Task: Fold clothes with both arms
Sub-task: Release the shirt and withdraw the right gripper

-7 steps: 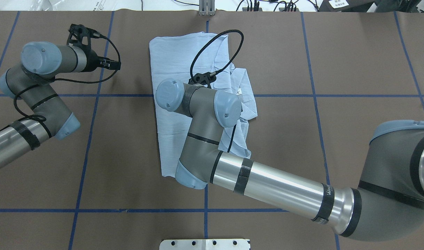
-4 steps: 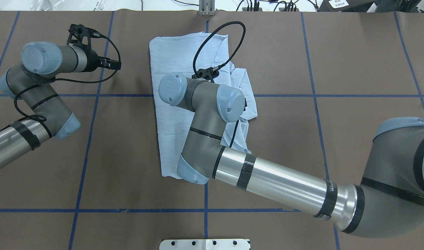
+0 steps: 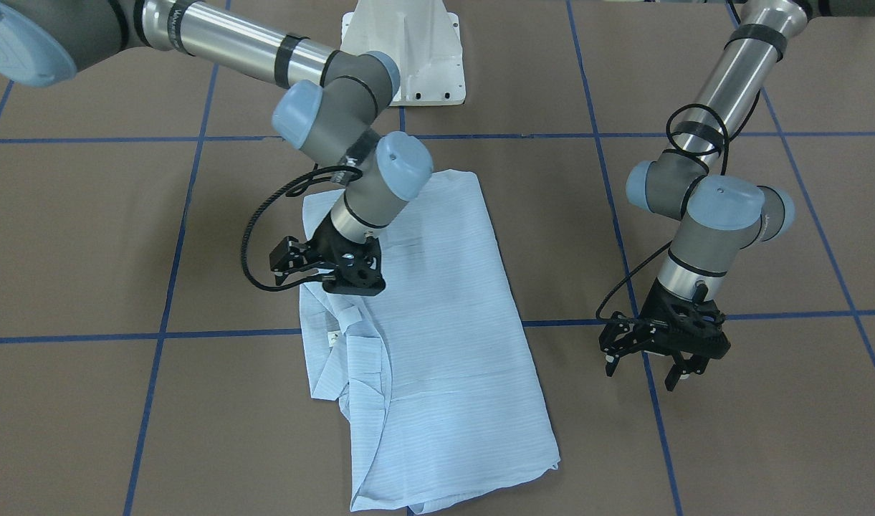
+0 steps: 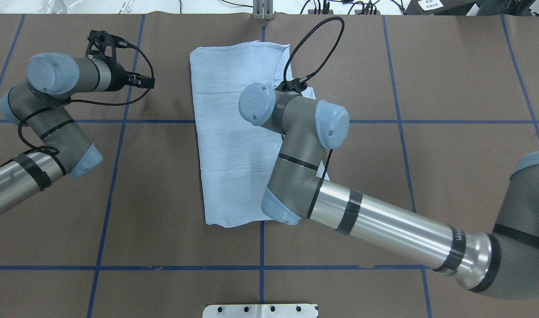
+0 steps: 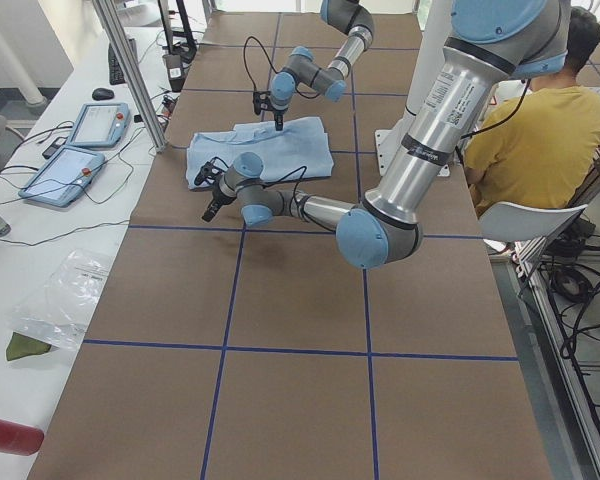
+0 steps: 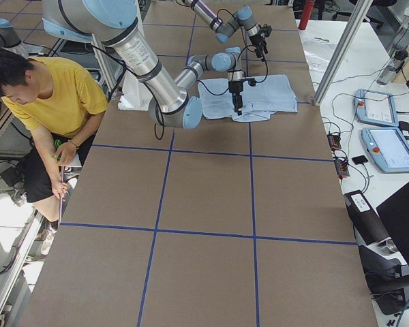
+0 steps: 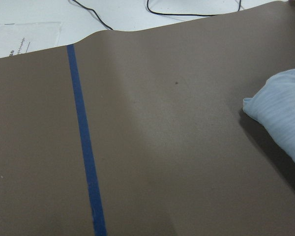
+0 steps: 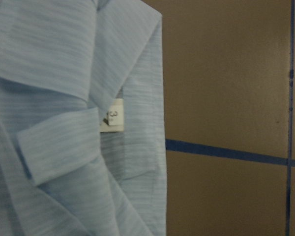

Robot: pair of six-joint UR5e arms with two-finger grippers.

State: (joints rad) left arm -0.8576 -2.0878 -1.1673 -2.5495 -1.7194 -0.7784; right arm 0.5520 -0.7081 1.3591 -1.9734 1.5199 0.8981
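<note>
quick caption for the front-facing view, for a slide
Right gripper poised over the collar side of a partly folded light-blue shirt; left gripper hangs open off to the side.

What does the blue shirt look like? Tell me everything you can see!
The shirt is light blue with thin stripes, made of thin, soft-looking cloth. It lies flat on the brown table, folded into a long shape, smooth on one side. The other side, toward the robot's right, is bunched up, showing the collar and a small white label. The right pincer hangs just over that part; I cannot tell if it touches. The left pincer is away from it.
</note>
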